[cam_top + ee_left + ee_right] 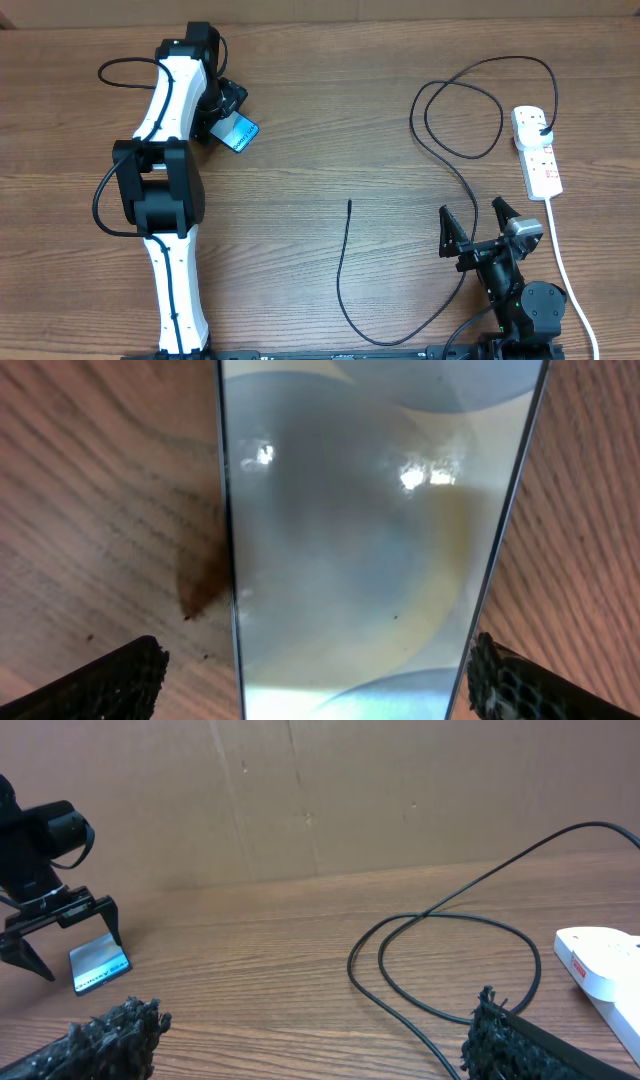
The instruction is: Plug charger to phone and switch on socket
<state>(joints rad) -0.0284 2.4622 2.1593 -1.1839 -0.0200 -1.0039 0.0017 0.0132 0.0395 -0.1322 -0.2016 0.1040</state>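
Observe the left gripper (320, 685): its fingers are spread, one on each side of the phone (238, 133), which lies on the table (330, 90) at the far left. One finger stands clear of the phone's edge and the other sits just beside it. The right gripper (469, 206) is likewise spread and holds nothing, near the socket (537, 155) on the right. The charger (345, 270) loops away from the socket's far end. Its free tip lies mid-table, well apart from the phone.
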